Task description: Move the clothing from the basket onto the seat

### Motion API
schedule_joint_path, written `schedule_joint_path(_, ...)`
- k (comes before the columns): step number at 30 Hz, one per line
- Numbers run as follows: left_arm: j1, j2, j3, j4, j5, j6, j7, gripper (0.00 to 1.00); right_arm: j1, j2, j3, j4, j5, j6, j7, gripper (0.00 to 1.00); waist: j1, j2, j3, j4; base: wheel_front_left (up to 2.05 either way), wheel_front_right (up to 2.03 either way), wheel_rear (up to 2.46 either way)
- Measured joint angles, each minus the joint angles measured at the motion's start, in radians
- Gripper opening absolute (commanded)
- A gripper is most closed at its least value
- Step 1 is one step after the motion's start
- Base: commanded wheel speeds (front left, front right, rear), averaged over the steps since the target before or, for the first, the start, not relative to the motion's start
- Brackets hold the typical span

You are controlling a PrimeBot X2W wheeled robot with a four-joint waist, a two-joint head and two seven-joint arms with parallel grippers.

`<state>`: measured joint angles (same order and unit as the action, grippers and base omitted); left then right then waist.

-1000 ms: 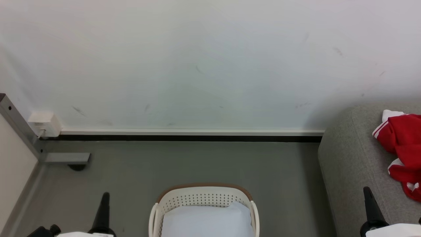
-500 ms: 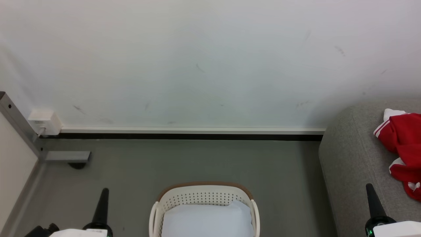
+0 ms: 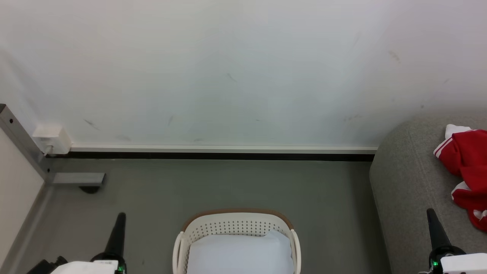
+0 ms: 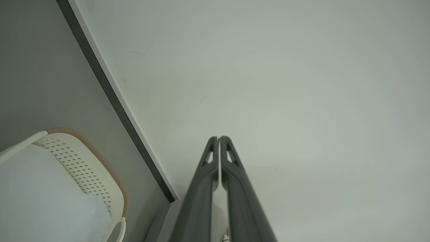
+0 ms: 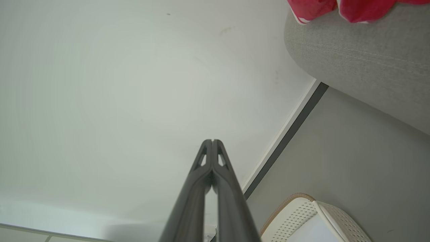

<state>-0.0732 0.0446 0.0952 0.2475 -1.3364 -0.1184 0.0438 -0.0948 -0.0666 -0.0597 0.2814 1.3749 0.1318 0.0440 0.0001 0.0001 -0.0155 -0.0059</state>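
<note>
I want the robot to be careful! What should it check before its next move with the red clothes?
1. The clothing lies on the seat: ok.
2. No red showing in the basket: ok.
3. Anything hidden under the pale sheet: cannot tell.
4. The left tool shut, empty: ok.
5. The right tool shut, empty: ok.
6. All the clothing on the seat: cannot tell, picture edge cuts it.
</note>
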Motion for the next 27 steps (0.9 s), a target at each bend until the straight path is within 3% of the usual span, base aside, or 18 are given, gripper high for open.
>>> schedule_joint_path(27,-0.024,0.001,0.013,0.000,-0.199,-0.006,0.053,0.00,-0.005,0.011,-0.041,-0.026,0.175,0.000,0.052,0.00,-0.0001,0.0000,0.013,0.004,0.00,0.00,0.00)
